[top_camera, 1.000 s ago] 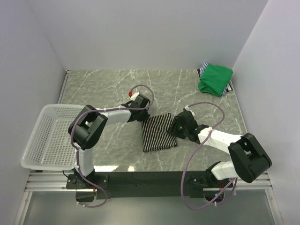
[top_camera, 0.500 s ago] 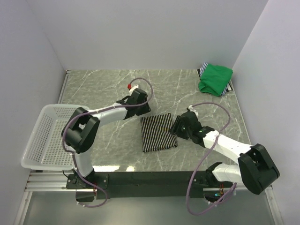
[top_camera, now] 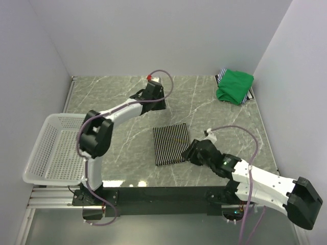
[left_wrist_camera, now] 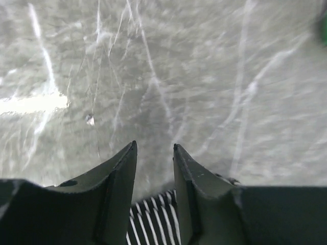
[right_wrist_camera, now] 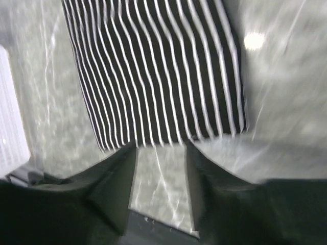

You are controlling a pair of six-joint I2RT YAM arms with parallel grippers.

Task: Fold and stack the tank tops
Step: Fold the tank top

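The top view is bright and sharp, with soft light and faint shadows on the table. Both wrist views are blurry (the striped tank top looks smeared). White glare shines on the marble.

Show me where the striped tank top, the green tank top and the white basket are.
striped tank top (top_camera: 171, 144), top external view, middle of the folded cloth.
green tank top (top_camera: 235, 86), top external view, middle of its green cloth.
white basket (top_camera: 53, 153), top external view, bare mesh floor.
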